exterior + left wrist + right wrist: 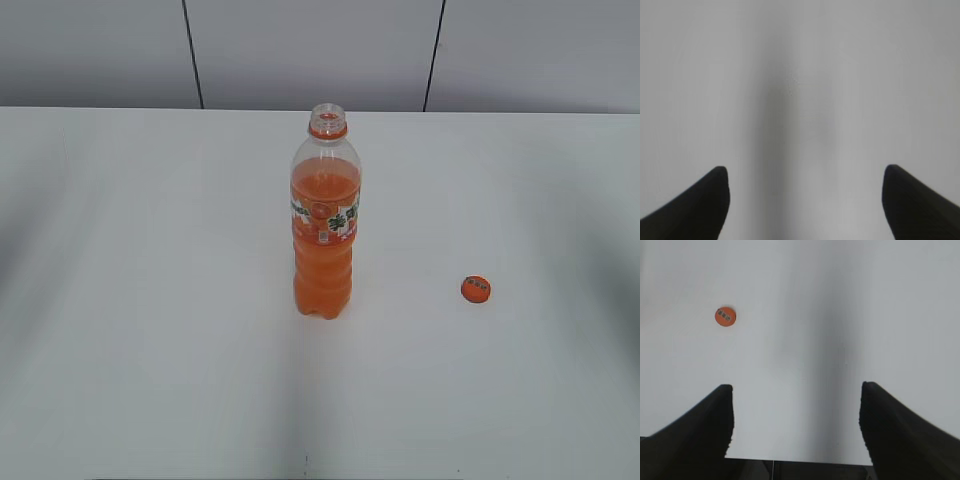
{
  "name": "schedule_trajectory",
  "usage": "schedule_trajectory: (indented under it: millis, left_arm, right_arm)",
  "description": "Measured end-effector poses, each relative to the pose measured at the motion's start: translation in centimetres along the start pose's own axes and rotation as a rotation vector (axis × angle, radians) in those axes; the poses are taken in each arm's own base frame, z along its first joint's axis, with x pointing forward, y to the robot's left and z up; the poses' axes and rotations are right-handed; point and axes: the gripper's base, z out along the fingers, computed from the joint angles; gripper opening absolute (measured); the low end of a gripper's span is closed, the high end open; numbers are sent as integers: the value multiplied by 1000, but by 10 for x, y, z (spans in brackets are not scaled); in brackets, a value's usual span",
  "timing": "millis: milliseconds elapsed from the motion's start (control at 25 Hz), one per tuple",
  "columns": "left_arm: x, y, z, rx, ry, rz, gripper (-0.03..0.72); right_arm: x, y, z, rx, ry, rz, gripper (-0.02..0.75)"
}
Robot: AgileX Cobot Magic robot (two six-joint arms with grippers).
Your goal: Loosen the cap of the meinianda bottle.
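Note:
The meinianda bottle [325, 225] stands upright in the middle of the white table, with orange drink, a coloured label and an orange neck ring. Its mouth is open, with no cap on it. The orange cap [476, 289] lies flat on the table to the bottle's right, apart from it. It also shows in the right wrist view [725, 316], far ahead and to the left of my right gripper [796, 412]. My right gripper is open and empty. My left gripper [806, 192] is open and empty over bare table. Neither gripper shows in the exterior view.
The white table [150, 300] ends at a grey panelled wall [310, 50] behind. The table's near edge [790, 460] shows just below my right gripper.

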Motion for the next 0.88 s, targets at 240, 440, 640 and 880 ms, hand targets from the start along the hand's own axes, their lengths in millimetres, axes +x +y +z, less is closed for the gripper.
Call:
schedule_trajectory:
  millis: [240, 440, 640, 880]
  left_arm:
    - [59, -5, 18, 11, 57, 5, 558]
    - [106, -8, 28, 14, 100, 8, 552]
    - [137, -9, 21, 17, 67, 2, 552]
    - [155, -10, 7, 27, 30, -29, 552]
  right_arm:
    - [47, 3, 14, -4, 39, 2, 586]
    - [79, 6, 24, -7, 42, 4, 586]
    - [102, 8, 27, -10, 44, 8, 586]
    - [124, 9, 22, -9, 10, 8, 586]
